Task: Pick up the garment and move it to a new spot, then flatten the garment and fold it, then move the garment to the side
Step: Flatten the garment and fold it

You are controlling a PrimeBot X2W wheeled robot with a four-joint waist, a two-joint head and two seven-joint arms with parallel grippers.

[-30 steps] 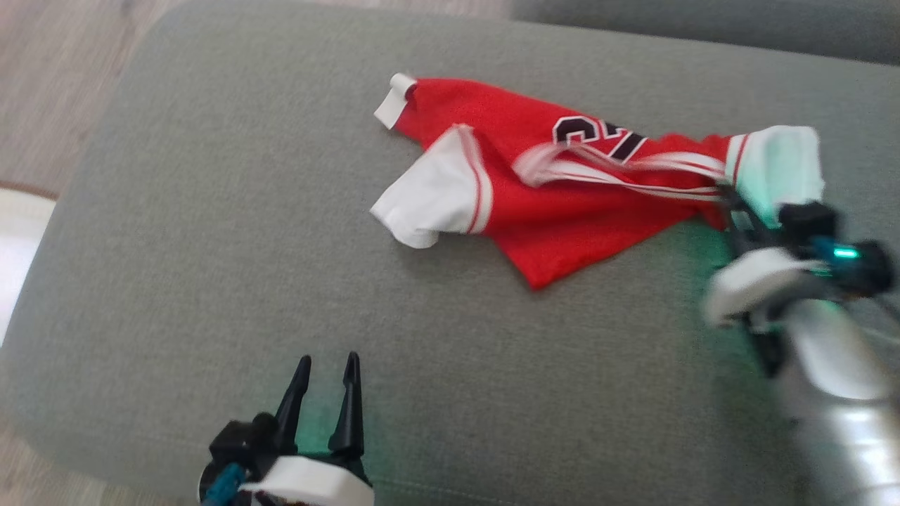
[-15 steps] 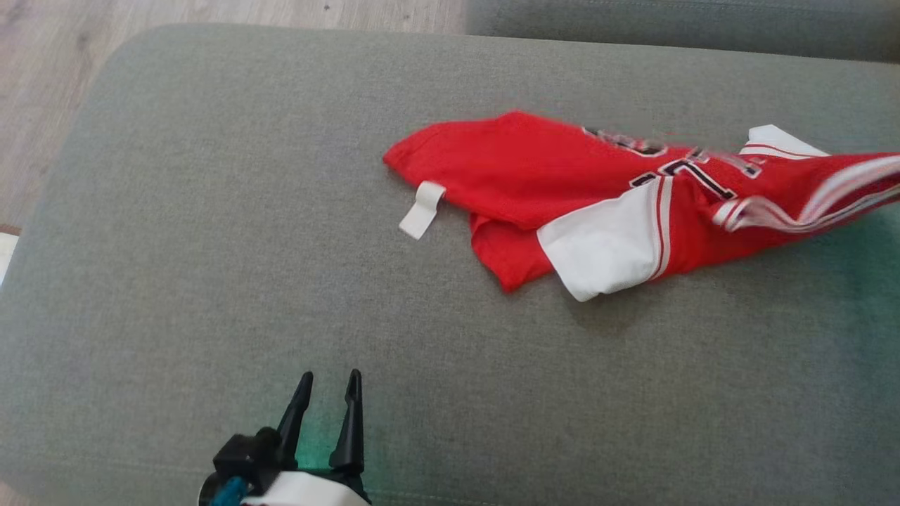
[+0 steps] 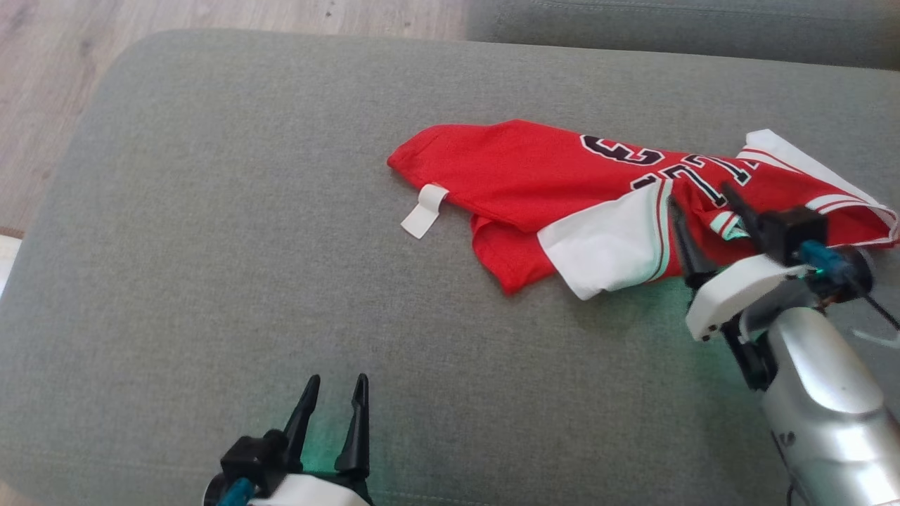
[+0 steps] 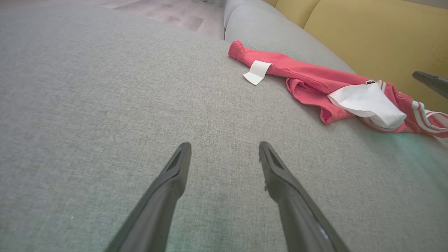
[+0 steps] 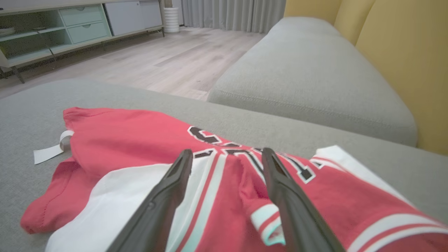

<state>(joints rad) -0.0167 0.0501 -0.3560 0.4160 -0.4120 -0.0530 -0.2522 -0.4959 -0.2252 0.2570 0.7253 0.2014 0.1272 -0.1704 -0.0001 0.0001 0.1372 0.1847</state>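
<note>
The garment (image 3: 534, 176), a red jersey with white sleeves and black numbers, lies crumpled on the grey cushion (image 3: 211, 246), right of centre. A white tag (image 3: 424, 211) sticks out at its left end. My right gripper (image 3: 699, 197) hovers open over the garment's right part, with nothing between its fingers. In the right wrist view the fingers of that gripper (image 5: 227, 154) stand apart just above the red cloth (image 5: 140, 140). My left gripper (image 3: 337, 381) rests open at the cushion's near edge, well clear of the garment (image 4: 315, 84), and also appears open in its own wrist view (image 4: 224, 147).
Wood floor (image 3: 42, 84) lies beyond the cushion's left edge. A second grey cushion (image 3: 668, 28) adjoins at the far right. A yellow backrest (image 5: 402, 52) rises behind the cushions. A low cabinet (image 5: 70, 24) stands across the room.
My right gripper has opened and let go of the garment, which now lies rearranged and further right on the cushion. The head camera has shifted. The left gripper has stayed put.
</note>
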